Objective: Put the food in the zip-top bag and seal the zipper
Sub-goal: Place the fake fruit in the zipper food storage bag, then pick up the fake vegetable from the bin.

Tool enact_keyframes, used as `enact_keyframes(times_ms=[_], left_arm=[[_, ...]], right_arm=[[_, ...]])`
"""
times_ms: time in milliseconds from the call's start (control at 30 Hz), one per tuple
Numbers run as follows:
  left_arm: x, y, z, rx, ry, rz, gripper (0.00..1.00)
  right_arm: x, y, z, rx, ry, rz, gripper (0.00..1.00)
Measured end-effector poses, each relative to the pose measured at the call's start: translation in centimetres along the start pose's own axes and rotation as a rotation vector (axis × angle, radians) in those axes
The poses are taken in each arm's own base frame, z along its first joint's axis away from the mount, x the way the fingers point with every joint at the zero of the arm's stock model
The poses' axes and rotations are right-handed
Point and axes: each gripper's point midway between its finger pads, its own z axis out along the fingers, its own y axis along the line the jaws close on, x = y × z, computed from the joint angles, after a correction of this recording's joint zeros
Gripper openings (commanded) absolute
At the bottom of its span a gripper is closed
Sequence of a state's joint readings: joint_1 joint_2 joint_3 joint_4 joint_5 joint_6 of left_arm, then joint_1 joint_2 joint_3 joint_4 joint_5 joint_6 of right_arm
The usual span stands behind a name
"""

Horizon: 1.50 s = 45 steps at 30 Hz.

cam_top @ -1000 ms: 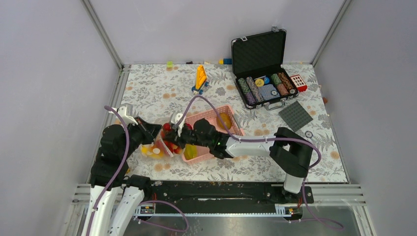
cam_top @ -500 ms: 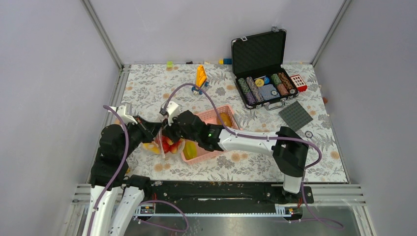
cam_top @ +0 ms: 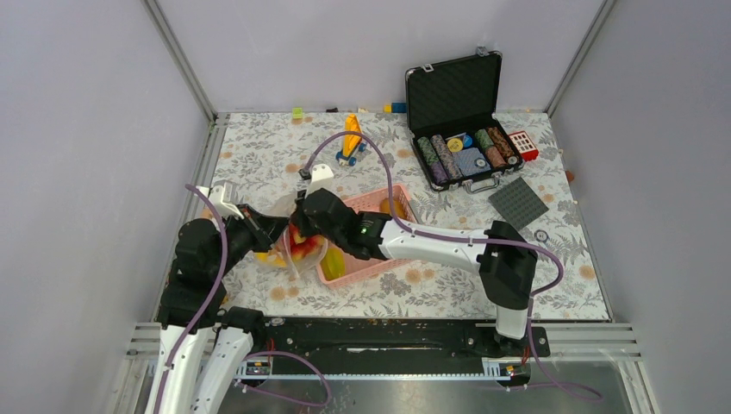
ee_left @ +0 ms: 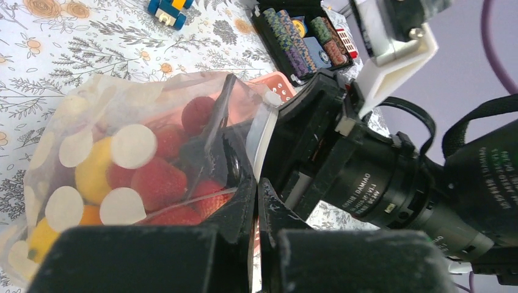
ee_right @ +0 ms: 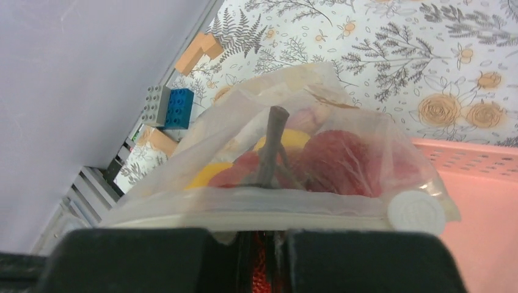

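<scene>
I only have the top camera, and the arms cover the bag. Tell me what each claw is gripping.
Observer: The right wrist view shows the right claw reaching into the zip-top bag.
Operator: Now the left.
Observer: The left claw is shut on the bag's mouth edge.
Operator: Report the contents.
Observer: Red strawberries and a yellow fruit sit inside the bag.

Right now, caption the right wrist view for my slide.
Right gripper reaches into the zip-top bag, full of red and yellow food, beside the pink basket.
</scene>
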<state>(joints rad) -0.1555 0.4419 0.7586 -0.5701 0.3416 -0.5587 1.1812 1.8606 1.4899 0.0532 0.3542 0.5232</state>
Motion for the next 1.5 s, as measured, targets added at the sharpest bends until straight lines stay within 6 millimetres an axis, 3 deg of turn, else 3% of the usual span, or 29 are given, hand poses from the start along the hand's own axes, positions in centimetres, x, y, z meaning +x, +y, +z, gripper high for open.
enact_keyframes(times_ms=[67,167,233,367,667,867,1000,1167,1333,1500], left_arm=[[0.0,-0.1,-0.1,0.007,-0.002,0.002,0.00],[0.0,-0.2,-0.1,0.013,-0.001,0.002,0.00],[0.0,-0.3,-0.1,0.014,0.001,0.002,0.00],[0.1,-0.1,0.0,0.011,0.003,-0.001,0.00],[0.3,0.6,-0.1,-0.023,-0.004,-0.025,0.00],[0.1,0.9,-0.1,-0.041,-0.016,-0.027,0.00],[-0.1,1.4,0.0,-0.065,-0.028,-0.027,0.00],[-0.4,2.6,-0.2,-0.133,-0.049,-0.025,0.00],[-0.4,3.0,-0.4,-0.158,-0.050,-0.010,0.00],[-0.3,3.0,-0.7,-0.157,-0.054,-0.001,0.00]], right_arm=[[0.1,-0.1,0.1,0.015,0.000,0.039,0.13],[0.8,-0.4,0.4,0.034,0.014,0.080,0.16],[1.1,-0.5,0.6,0.038,0.019,0.092,0.34],[1.2,-0.5,0.5,0.039,0.025,0.082,0.61],[2.3,-0.8,-1.3,-0.066,0.075,-0.032,0.99],[0.4,1.9,-5.5,-0.266,0.038,-0.086,1.00],[-1.1,1.9,-8.6,-0.343,-0.057,-0.085,1.00],[-1.3,-1.3,-10.0,-0.304,-0.075,-0.031,1.00],[-1.7,-6.9,-8.7,-0.146,-0.031,0.134,1.00],[0.4,-9.9,-6.8,-0.045,0.040,0.231,0.98]])
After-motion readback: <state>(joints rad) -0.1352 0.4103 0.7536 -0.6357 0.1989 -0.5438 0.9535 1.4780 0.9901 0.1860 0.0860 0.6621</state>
